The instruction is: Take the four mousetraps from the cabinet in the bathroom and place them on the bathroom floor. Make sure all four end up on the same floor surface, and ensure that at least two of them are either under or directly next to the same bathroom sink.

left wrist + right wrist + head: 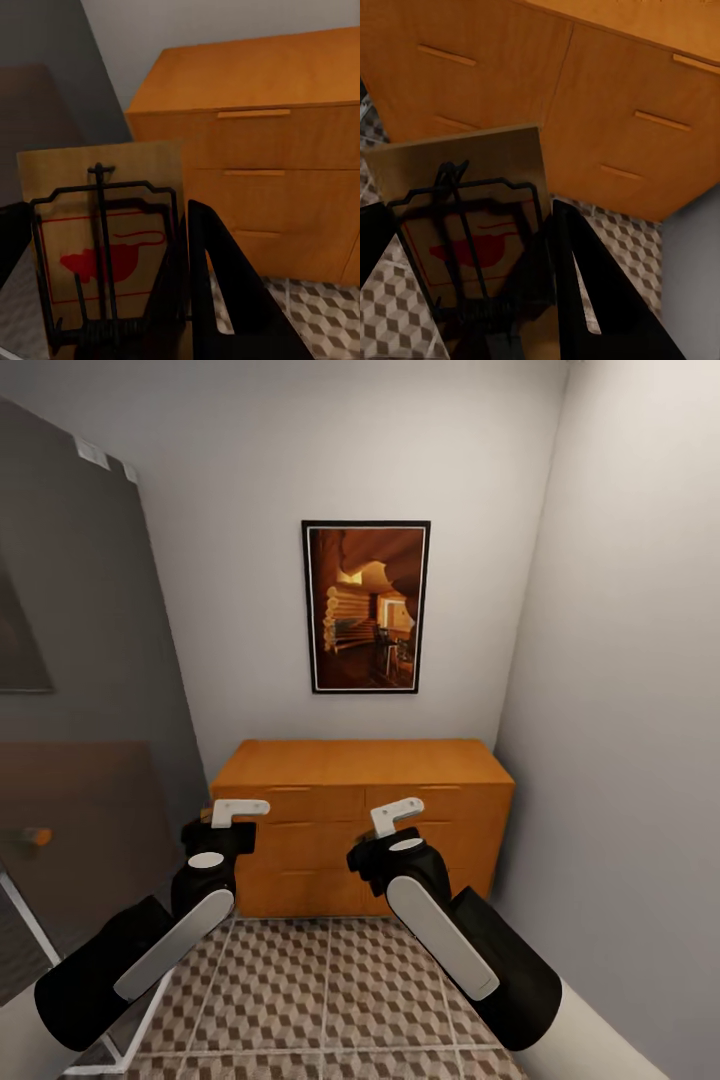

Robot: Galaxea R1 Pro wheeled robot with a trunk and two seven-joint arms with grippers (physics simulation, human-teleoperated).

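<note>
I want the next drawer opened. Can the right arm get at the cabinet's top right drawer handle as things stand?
Probably not: the right gripper is shut on a mousetrap. The path to the handle on the cabinet looks free.

two bulky black arms, pale grey inlay strip along each forearm, grey round caps at wrists, left gripper [240,812] and right gripper [397,816] white from above, black wedge fingers [225,285] up close

Smooth orange-brown wood with a soft sheen on the cabinet [360,765]; each mousetrap [105,240] is matt tan board with dark wire; patterned tile floor [330,1000].
</note>
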